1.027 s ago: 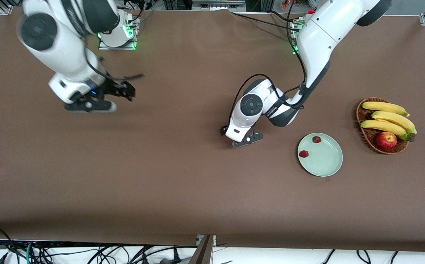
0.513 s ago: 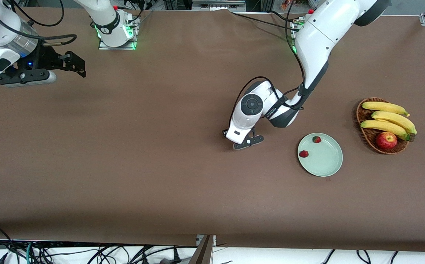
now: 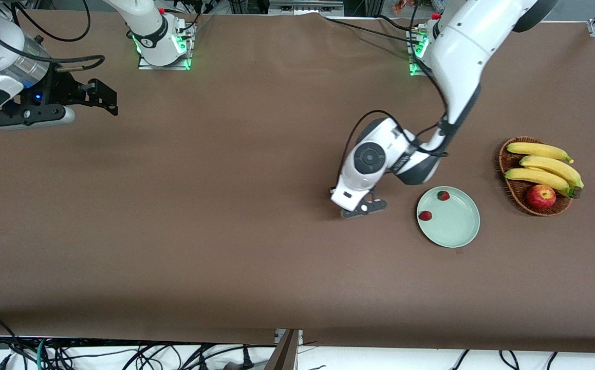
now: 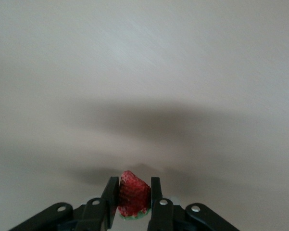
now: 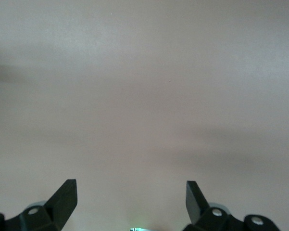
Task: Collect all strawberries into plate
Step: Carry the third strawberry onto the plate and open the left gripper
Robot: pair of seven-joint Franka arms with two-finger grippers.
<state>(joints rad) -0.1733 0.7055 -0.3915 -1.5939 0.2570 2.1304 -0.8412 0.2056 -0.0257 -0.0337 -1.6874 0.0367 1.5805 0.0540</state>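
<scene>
The left gripper (image 3: 363, 208), low at frame centre beside the plate (image 3: 457, 231), has its fingers (image 4: 109, 195) clenched on a bumpy red strawberry (image 4: 132, 195). Two more strawberries (image 3: 425, 216) (image 3: 443, 195) lie on the smooth mint plate's rim. The right gripper (image 3: 103, 97) waits at upper left, fingers (image 5: 65, 197) spread wide over bare brown counter (image 3: 200, 231).
</scene>
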